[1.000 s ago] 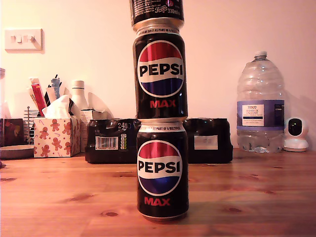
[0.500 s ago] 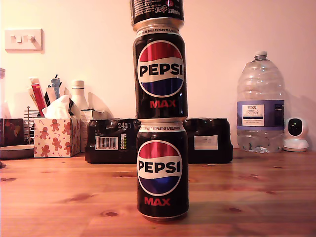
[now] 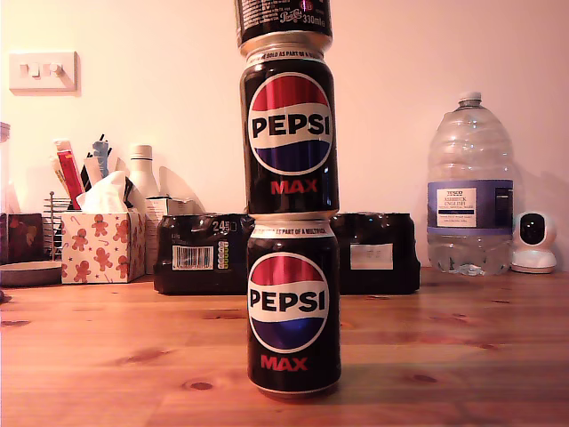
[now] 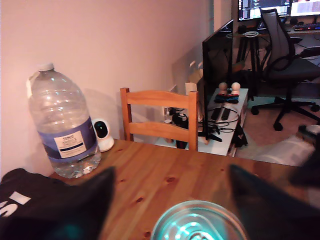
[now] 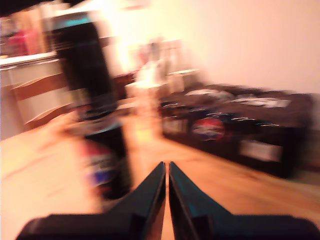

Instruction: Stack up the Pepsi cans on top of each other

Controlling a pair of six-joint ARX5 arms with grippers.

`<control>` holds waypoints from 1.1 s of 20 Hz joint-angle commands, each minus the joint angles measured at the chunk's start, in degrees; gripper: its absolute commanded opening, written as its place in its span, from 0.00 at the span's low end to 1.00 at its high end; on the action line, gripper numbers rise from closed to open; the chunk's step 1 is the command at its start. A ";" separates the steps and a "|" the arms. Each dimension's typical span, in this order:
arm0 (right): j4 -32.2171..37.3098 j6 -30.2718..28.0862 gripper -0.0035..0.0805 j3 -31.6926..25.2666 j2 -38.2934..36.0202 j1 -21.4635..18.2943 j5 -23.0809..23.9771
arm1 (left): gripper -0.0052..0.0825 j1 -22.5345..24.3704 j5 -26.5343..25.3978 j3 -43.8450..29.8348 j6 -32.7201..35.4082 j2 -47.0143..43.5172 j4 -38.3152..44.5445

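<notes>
- Standing three high at the middle of the exterior view: bottom can (image 3: 293, 307) on the bench (image 3: 107, 356), middle can (image 3: 290, 133) on its lid, top can (image 3: 283, 22) on that, mostly cut off by the frame edge.
- My first pincer (image 4: 170, 200) hangs above a silver can lid (image 4: 199, 222), fingers spread wide either side, touching nothing that I can see.
- My second pincer (image 5: 167, 172) is closed on nothing, tips together, low over the bench beside the stack (image 5: 95, 110) (that view is badly motion-blurred).
- Risk 1: the first pincer's fingers straddle the lid; a sideways drift while clearing would clip the top can and likely take the column down.
- Risk 2: the second pincer is near the stack's base, and the blur suggests it is moving fast. A brush there would topple everything.
- Surface: knotty pine, looks flat and dry.
- Room: shrink-wrapped multipack (image 3: 200, 253) behind the stack, water bottle (image 3: 469, 187) and small white camera (image 3: 533, 242) at the exterior view's right, tissue box (image 3: 102, 245) at its left; a wooden chair (image 4: 157, 117) beyond the bench.
</notes>
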 commanded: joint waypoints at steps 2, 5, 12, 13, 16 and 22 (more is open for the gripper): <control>2.89 -0.26 0.03 -0.68 0.17 -0.87 6.67 | 0.18 -0.11 -0.90 0.39 1.64 -1.36 0.46; 3.67 -1.81 0.03 -0.70 0.17 -1.38 9.31 | 0.06 -0.11 -3.72 0.39 2.58 -3.02 -0.09; 8.98 -3.17 0.03 -4.55 0.20 -6.12 11.15 | 0.06 1.68 -8.39 0.37 4.68 -8.17 -10.51; 10.08 -3.02 0.03 -5.68 0.20 -6.93 11.02 | 0.06 1.75 -9.18 0.37 5.09 -9.33 -11.78; 12.33 -1.20 0.03 -8.37 0.20 -9.79 10.78 | 0.06 1.77 -10.99 0.28 5.64 -13.70 -15.15; 14.21 -0.61 0.03 -8.87 0.26 -18.05 10.80 | 0.06 1.77 -12.85 -1.84 5.51 -20.70 -21.14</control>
